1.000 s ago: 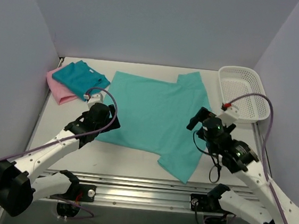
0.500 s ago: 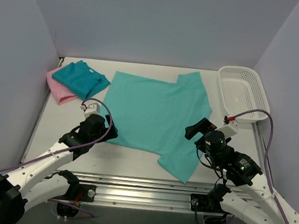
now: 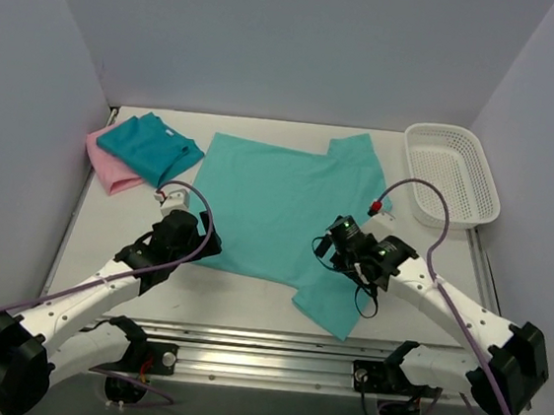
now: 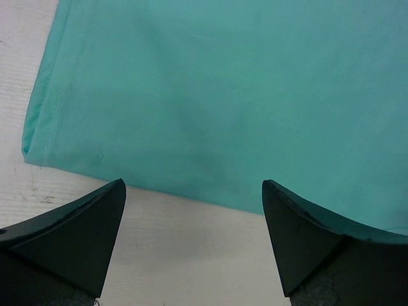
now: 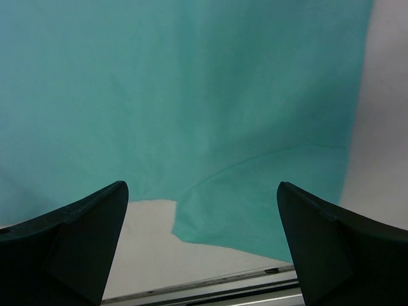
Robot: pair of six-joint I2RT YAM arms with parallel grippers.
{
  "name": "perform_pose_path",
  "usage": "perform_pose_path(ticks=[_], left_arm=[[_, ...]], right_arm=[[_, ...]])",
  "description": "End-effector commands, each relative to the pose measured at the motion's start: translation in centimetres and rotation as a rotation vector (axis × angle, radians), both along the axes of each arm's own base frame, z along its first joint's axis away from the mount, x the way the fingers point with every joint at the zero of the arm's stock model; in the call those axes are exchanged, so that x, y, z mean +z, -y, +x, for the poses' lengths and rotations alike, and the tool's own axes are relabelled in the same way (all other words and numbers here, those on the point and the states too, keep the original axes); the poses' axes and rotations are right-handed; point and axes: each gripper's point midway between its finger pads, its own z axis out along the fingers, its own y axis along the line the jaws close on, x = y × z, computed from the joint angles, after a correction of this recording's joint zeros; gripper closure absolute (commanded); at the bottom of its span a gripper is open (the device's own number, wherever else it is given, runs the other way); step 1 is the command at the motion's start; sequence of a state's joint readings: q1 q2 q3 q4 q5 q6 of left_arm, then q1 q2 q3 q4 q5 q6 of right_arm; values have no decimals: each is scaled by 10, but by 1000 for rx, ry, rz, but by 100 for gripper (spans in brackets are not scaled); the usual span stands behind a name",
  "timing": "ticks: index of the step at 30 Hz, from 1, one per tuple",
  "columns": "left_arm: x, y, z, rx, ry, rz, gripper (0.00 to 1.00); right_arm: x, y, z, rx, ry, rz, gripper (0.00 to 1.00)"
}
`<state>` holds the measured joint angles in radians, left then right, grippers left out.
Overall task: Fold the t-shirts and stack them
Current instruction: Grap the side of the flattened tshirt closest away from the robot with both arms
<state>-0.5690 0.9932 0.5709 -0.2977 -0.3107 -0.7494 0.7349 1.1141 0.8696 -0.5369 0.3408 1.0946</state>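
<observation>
A light sea-green t-shirt [image 3: 287, 209] lies spread flat in the middle of the table. A darker teal-blue t-shirt [image 3: 150, 145] lies folded on a pink t-shirt [image 3: 108, 168] at the back left. My left gripper [image 3: 203, 249] is open and empty, low at the sea-green shirt's near left hem corner. In the left wrist view the gripper [image 4: 193, 191] is at the near side edge [image 4: 127, 182]. My right gripper [image 3: 335, 248] is open and empty above the shirt by its near right sleeve. In the right wrist view the gripper [image 5: 203, 191] hangs over that sleeve [image 5: 261, 204].
A white plastic mesh basket [image 3: 451, 171] stands at the back right. An aluminium rail [image 3: 262, 350] runs along the table's near edge and shows in the right wrist view [image 5: 223, 290]. Grey walls close in both sides and the back.
My right arm has swung left from beside the shirt to over its near right part. My left gripper drew back toward me, then settled at the hem corner. The shirts have not moved.
</observation>
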Motion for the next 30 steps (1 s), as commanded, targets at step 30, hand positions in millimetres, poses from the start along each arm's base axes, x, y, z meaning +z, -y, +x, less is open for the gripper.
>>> perform_pose_path(ticks=[30], left_arm=[[5, -2, 3, 32, 40, -11, 3]], right_arm=[[-117, 22, -156, 77, -386, -190, 10]])
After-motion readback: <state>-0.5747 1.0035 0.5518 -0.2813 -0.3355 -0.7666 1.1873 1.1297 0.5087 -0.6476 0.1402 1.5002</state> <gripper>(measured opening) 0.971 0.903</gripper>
